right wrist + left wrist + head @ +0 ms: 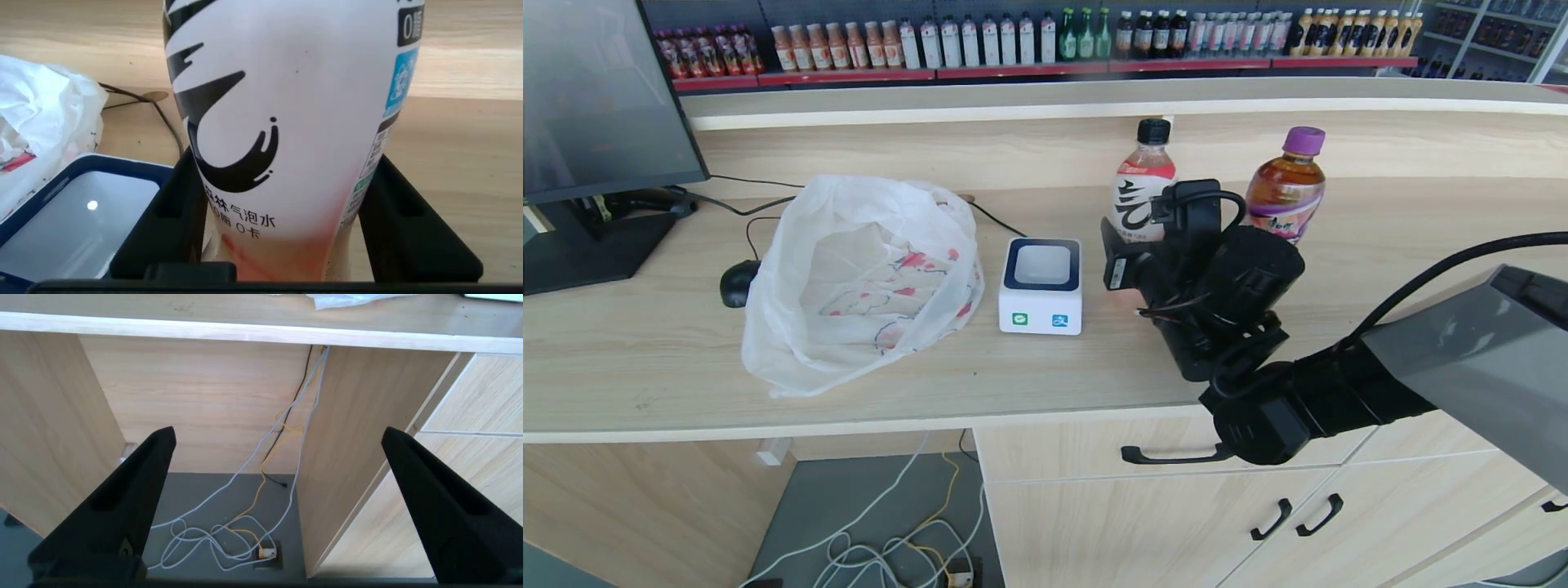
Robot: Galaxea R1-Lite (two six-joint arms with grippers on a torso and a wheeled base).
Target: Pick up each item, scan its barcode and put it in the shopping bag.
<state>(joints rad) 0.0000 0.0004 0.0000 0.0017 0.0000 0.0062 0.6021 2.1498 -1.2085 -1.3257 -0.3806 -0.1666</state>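
I lose pink bottle (1145,175) base behind right arm (1217,286) | cap cut off in right wrist view | purple-capped bottle (1286,192) foot hidden | mouse (737,283) half behind shopping bag (849,269) | monitor (596,90) cropped

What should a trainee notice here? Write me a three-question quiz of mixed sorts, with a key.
1. True or false: the bag lies on the robot's left of the scanner.
2. Which bottle is the right claw closed around? A. the pink bottle B. the brown bottle C. neither
3. Fill in: below the counter, the left claw is ___ (open or shut).

Key: 1 true; 2 A; 3 open.
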